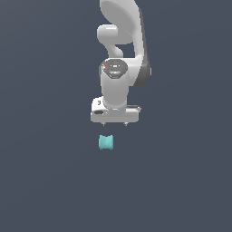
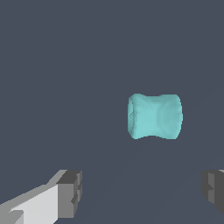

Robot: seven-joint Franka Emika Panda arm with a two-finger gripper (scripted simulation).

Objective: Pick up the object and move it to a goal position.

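Teal and matte, the small spool-waisted block (image 1: 106, 142) lies on the dark floor, left of centre under my spread, empty pincer (image 1: 114, 123). Descending unaligned, I judge one fingertip (image 2: 70, 192) could knock it away.

The teal object (image 2: 155, 117), pinched at its middle like a spool, lies on the plain dark surface (image 2: 65, 65). Two dark-padded fingers (image 2: 70, 194) stand wide apart, the object clear of both and untouched.
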